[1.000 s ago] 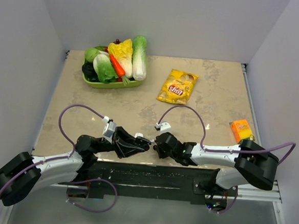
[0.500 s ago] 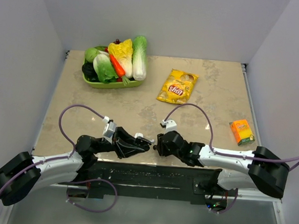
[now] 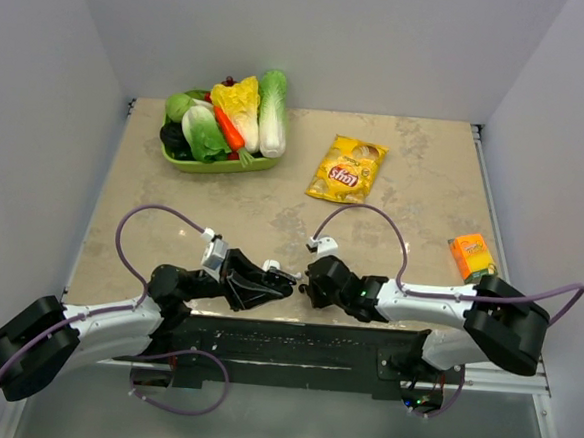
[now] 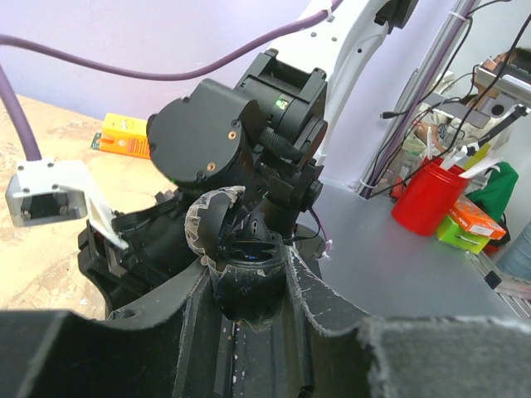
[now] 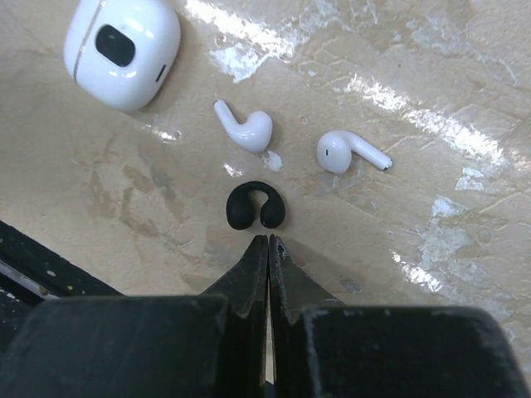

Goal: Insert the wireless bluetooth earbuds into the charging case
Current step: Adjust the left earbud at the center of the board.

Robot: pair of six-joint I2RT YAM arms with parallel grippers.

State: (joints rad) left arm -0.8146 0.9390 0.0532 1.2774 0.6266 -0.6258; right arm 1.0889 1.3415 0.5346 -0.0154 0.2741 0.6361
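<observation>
Grip on the black C-shaped plastic earbud (image 5: 257, 206) belongs across its body; it looks light, hard, slippery. Right gripper (image 5: 267, 249) is closed, empty, beside it; left gripper (image 4: 249, 275) clamps a dark round case (image 4: 247, 247).

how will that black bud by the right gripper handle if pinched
The black bud looks smooth, rounded and tiny beside the fingertips, so it may squirt from a pinch. On the glossy table it likely slides rather than rolls.

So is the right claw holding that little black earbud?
No, the black earbud lies on the table just beyond the shut, empty right gripper.
</observation>
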